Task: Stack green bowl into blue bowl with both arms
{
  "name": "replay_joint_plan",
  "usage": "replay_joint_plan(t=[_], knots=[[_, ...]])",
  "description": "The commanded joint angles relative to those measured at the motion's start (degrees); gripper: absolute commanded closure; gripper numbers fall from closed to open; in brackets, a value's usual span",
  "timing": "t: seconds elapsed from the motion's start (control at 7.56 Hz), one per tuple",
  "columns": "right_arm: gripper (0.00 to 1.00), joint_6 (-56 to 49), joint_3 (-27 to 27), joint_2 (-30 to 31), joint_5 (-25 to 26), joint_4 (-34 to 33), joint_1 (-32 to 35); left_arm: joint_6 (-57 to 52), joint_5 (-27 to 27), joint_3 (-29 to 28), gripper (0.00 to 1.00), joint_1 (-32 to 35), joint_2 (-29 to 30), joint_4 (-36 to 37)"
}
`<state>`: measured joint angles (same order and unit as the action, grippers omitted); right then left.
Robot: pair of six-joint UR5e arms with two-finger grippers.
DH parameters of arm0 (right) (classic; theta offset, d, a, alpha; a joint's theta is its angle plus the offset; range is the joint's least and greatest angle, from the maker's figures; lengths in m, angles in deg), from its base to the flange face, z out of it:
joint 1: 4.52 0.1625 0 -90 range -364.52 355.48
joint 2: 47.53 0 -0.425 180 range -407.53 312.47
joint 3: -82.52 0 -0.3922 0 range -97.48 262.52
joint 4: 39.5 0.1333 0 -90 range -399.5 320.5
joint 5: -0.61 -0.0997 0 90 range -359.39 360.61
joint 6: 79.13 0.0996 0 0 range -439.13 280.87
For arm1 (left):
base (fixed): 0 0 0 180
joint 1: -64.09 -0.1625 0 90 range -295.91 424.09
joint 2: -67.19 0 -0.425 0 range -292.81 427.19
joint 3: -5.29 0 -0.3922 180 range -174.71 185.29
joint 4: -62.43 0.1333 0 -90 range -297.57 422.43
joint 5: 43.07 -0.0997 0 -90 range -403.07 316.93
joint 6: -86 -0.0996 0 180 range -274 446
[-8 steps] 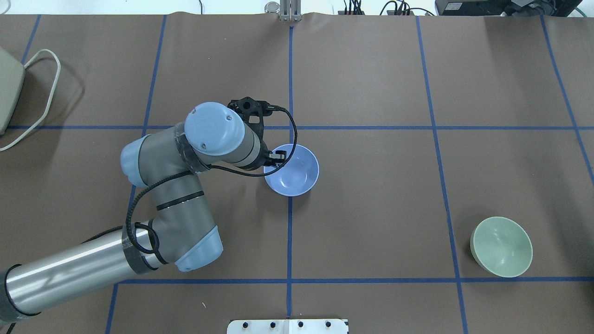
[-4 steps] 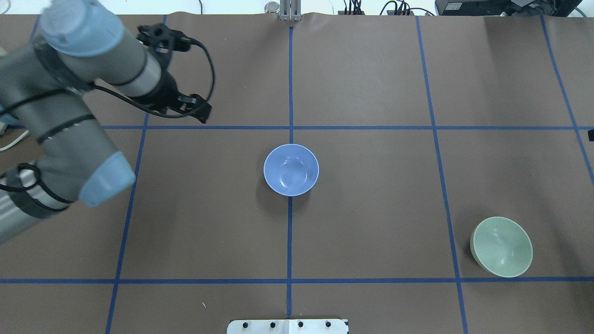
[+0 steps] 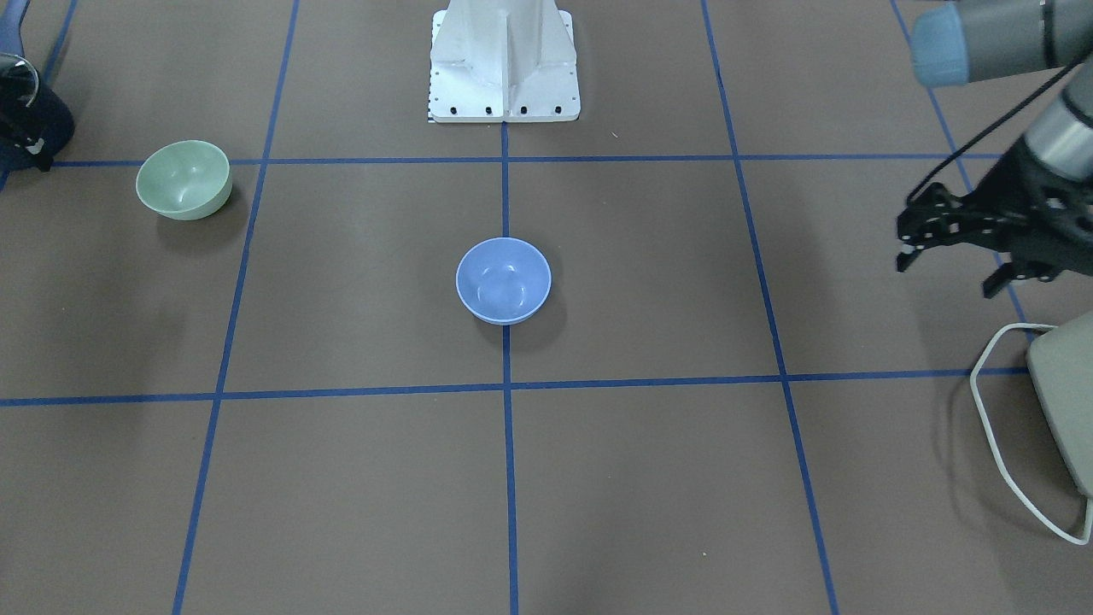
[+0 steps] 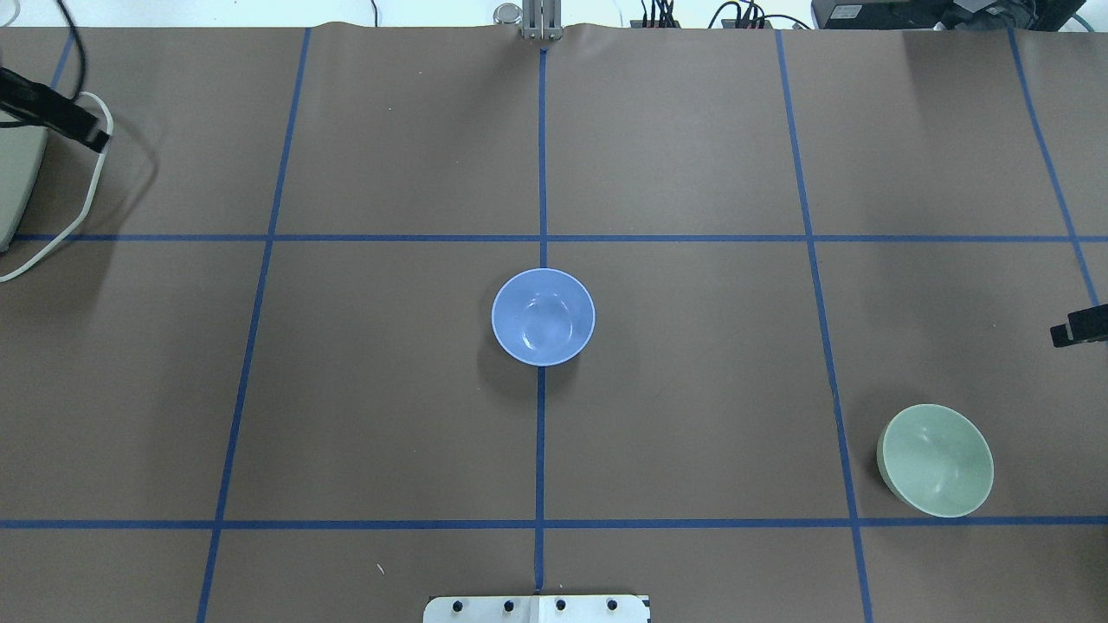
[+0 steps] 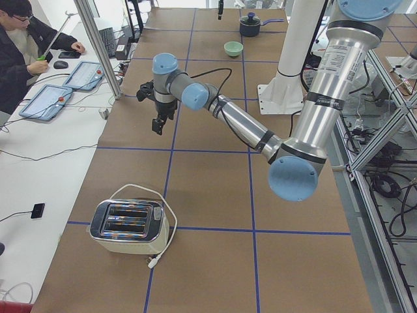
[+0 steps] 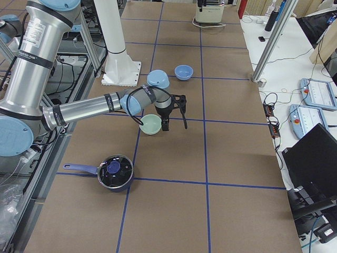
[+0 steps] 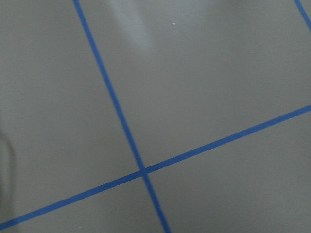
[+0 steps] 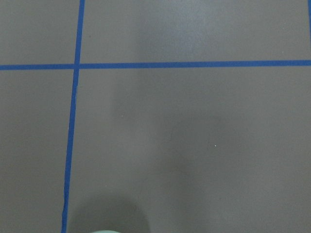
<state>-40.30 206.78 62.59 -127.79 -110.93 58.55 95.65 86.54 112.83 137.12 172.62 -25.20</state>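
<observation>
The blue bowl [image 4: 543, 317] stands upright and empty at the table's middle, on a tape line. The green bowl [image 4: 937, 460] stands upright at the near right. My left gripper [image 3: 948, 272] is open and empty, raised above the table's far left, well away from the blue bowl. My right gripper [image 6: 175, 125] is open and empty, just beyond the green bowl [image 6: 151, 124] on its outer side; only a black tip [image 4: 1073, 330] shows at the overhead view's right edge. A sliver of green rim [image 8: 104, 231] shows in the right wrist view.
A toaster [image 5: 130, 225] with a white cord lies at the table's left end, near my left gripper. A dark pot [image 6: 115, 171] with a handle stands at the right end, past the green bowl. The white pedestal [image 3: 504, 60] stands at the robot's side.
My left arm has let go of the blue bowl's rim and swung away to the far left edge. My right gripper's tip has come in at the right edge. Neither bowl has moved.
</observation>
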Motion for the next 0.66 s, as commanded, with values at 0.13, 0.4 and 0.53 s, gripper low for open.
replay_joint_plan(t=[0.13,0.4,0.53], knots=[[0.02,0.45,0.55,1.5,2.44,0.5,-6.97,-27.51,0.74,-1.09,0.01,14.75,-6.35,7.91],[0.14,7.17,-0.15,1.94,8.21,3.21,-14.59,-28.81,1.17,-1.98,0.01,18.37,-8.82,8.01],[0.15,11.65,-1.9,1.68,11.39,7.14,-18.29,-28.81,0.82,-1.89,0.01,18.38,-10.05,8.01]])
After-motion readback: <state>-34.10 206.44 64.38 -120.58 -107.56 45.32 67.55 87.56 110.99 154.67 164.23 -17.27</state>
